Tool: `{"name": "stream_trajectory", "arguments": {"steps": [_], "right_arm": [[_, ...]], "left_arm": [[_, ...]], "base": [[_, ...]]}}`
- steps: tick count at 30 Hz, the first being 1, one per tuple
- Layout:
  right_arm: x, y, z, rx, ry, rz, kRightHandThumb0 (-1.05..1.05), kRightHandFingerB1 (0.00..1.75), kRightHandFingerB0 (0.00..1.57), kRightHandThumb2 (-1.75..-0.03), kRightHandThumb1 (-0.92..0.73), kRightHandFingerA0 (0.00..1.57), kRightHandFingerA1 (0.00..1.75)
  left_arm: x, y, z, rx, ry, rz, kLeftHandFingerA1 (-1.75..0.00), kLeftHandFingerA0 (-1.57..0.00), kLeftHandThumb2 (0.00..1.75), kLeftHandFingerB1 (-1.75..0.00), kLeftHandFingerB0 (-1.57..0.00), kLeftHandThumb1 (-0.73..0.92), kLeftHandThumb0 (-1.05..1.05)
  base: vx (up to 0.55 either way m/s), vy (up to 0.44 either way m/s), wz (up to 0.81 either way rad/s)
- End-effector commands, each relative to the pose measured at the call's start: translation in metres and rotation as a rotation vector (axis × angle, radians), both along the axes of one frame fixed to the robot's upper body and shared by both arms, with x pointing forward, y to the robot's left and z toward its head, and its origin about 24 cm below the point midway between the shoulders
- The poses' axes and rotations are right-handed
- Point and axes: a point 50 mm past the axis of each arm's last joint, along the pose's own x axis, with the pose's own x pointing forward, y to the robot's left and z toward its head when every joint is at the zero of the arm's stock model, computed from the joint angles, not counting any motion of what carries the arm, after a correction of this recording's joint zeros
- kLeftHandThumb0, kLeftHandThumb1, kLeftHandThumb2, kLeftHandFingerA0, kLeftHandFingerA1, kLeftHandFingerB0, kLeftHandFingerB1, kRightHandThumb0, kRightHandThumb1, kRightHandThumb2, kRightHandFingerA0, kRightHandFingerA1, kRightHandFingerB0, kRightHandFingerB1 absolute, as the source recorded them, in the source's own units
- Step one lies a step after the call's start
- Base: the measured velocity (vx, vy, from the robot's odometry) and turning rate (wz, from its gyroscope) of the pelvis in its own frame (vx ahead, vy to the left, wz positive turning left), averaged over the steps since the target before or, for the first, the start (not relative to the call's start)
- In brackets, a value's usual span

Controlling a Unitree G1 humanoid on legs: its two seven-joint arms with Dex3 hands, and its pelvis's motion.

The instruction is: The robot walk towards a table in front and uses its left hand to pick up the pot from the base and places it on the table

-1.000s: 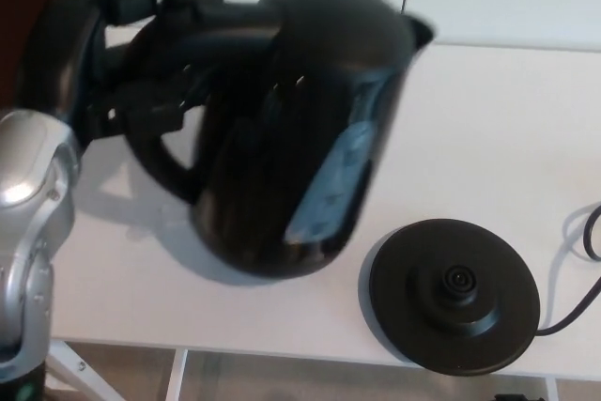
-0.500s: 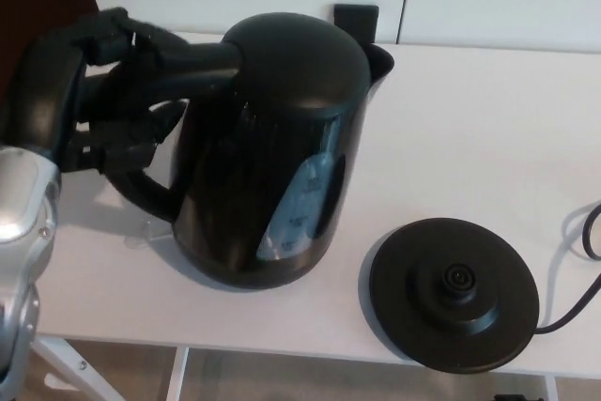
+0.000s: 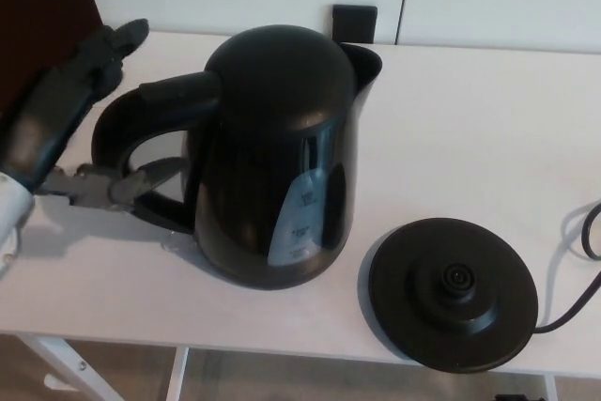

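Pot point(image 3: 282, 157) is standing upright on the table point(image 3: 470, 110) just left of the base point(image 3: 454, 293), off it, while the left hand point(image 3: 64, 115), farther left of the base past the handle point(image 3: 174, 93), is hanging open, gripping nothing.

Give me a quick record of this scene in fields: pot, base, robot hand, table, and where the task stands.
pot: black pot, upright on the table, lid shut, spout pointing to the right
base: round black base, bare, to the right of the pot near the front edge
cable: cable runs from the base off the right side
left robot hand: left robot hand open, fingers apart, beside the handle, not gripping it
right robot hand: not in view
table: white table
task state: pot is off the base and standing on the table
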Motion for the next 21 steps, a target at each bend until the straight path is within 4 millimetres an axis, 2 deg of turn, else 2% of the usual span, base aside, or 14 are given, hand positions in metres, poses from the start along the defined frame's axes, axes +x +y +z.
{"name": "stream_trajectory", "arguments": {"steps": [1,10,12,13,14,17,19,20,21], "right_arm": [[0.0,-0.016,0.004,-0.02,0.002,-0.019,-0.42,0.41,0.7,-0.61,-0.65,0.82,0.44],[-0.001,-0.016,0.004,-0.008,0.011,-0.012,-0.4,0.41,0.71,-0.62,-0.69,0.81,0.44],[-0.003,-0.016,0.003,-0.006,0.019,-0.014,-0.4,0.41,0.71,-0.62,-0.68,0.81,0.44],[-0.006,-0.016,0.002,-0.008,0.026,-0.013,-0.4,0.41,0.71,-0.62,-0.68,0.81,0.44],[-0.008,-0.017,0.001,-0.009,0.028,-0.012,-0.39,0.41,0.71,-0.62,-0.68,0.81,0.44],[-0.011,-0.019,0.0,-0.008,0.035,-0.026,-0.39,0.41,0.7,-0.61,-0.65,0.81,0.44],[-0.01,-0.02,0.001,-0.017,0.037,-0.024,-0.39,0.41,0.71,-0.61,-0.65,0.81,0.44],[-0.012,-0.022,0.0,-0.033,0.043,-0.015,-0.44,0.41,0.71,-0.61,-0.65,0.83,0.44],[-0.013,-0.022,0.0,-0.033,0.046,-0.016,-0.44,0.41,0.71,-0.61,-0.64,0.83,0.45]], "left_arm": [[-0.006,0.0,0.0,0.191,0.349,-0.432,0.0,0.0,0.56,0.0,0.0,0.55,-0.86],[-0.011,0.008,0.013,0.189,0.378,-0.513,0.0,0.0,0.57,0.0,0.0,0.55,-0.92],[-0.015,0.011,0.026,0.053,0.34,-0.533,0.0,0.0,0.57,0.0,0.0,0.54,-0.85],[-0.019,0.015,0.037,-0.073,0.303,-0.552,0.0,0.0,0.57,0.0,0.0,0.54,-0.85],[-0.022,0.017,0.043,-0.1,0.283,-0.547,0.0,0.0,0.58,0.0,0.0,0.55,-0.9],[-0.03,0.041,0.08,-0.156,0.193,-0.519,0.0,0.0,0.6,0.0,0.0,0.6,-0.95],[-0.032,0.052,0.087,-0.187,0.172,-0.506,0.0,0.0,0.59,0.0,0.0,0.58,-0.94],[-0.037,0.082,0.097,-0.267,0.143,-0.456,0.0,0.0,0.58,0.0,0.0,0.56,-0.92],[-0.041,0.094,0.1,-0.289,0.128,-0.437,0.0,0.0,0.57,0.0,0.0,0.56,-0.92]], "base": [[0.0,0.0,0.0],[0.0,0.0,0.0],[0.0,0.0,0.0],[0.0,0.0,0.0],[0.0,0.0,0.0],[0.0,0.0,0.0],[0.0,0.0,0.0],[0.0,0.0,0.0],[0.0,0.0,0.0]]}}
